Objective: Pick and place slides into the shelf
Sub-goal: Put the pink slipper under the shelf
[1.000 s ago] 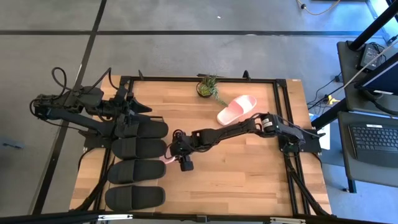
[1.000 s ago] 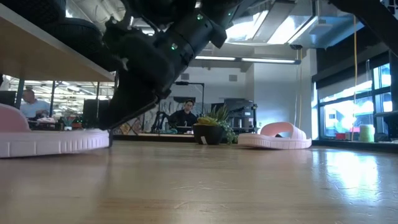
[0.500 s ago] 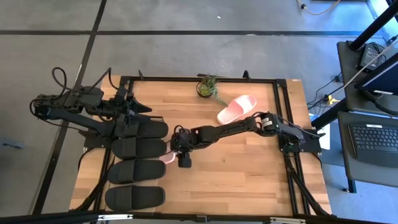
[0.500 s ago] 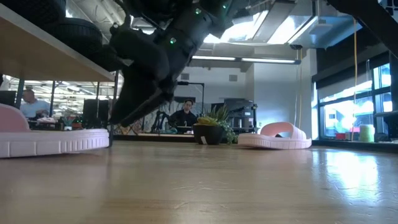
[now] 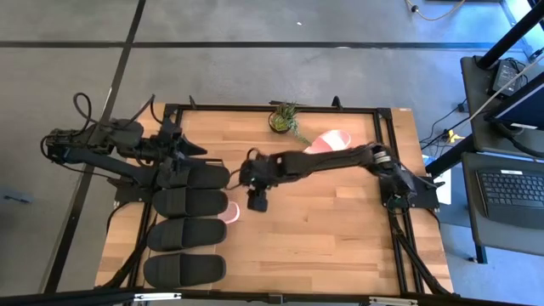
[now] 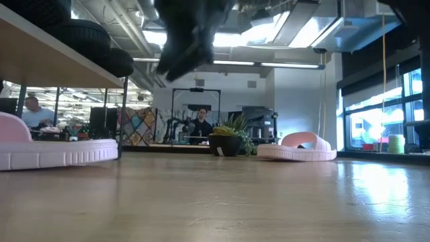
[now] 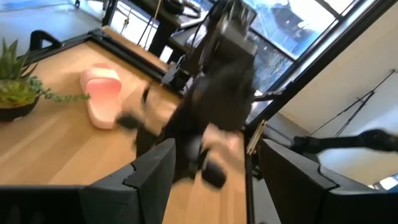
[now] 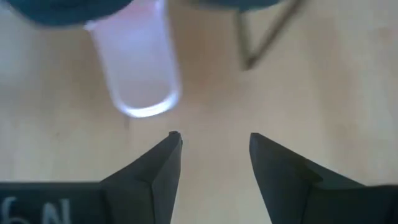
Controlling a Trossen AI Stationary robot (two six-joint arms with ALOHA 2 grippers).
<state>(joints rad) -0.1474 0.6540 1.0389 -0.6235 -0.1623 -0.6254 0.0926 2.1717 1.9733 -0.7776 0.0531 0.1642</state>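
The right claw hangs open and empty above the tabletop in the middle of the frame. A pink slide lies partly under the shelf at lower left of it, and the second pink slide lies at upper right. The left claw waits open over the black slides at the left.

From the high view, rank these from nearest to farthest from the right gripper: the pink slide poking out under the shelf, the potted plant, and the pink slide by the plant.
Measured from the right gripper, open above bare table:
1. Pink slide under the shelf, just toward the left arm's side.
2. Potted plant, at the far table edge.
3. Pink slide by the plant, beyond the right arm's forearm.
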